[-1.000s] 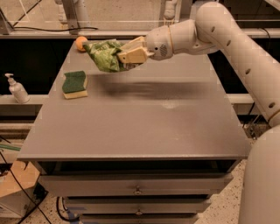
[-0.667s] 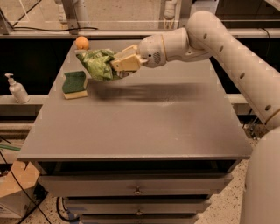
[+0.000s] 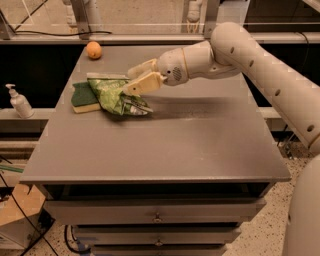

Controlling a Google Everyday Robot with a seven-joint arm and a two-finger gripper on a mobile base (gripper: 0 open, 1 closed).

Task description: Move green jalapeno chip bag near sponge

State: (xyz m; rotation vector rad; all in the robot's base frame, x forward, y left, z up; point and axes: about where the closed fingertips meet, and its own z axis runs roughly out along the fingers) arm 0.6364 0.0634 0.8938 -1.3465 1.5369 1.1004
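- Gripper (image 3: 129, 82) opening at green jalapeno chip bag (image 3: 116, 97), releasing its right edge so it rests on table (image 3: 200, 145).
- Bag overlaps right side of sponge (image 3: 80, 98) in view, hiding any contact.

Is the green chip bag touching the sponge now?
Cannot tell. In the camera view the green jalapeno chip bag, released by the end effector, overlaps one end of the sponge, hiding any contact.

Grey drawer cabinet (image 3: 175, 147), speckled floor (image 3: 267, 235), glass partition (image 3: 140, 15) behind
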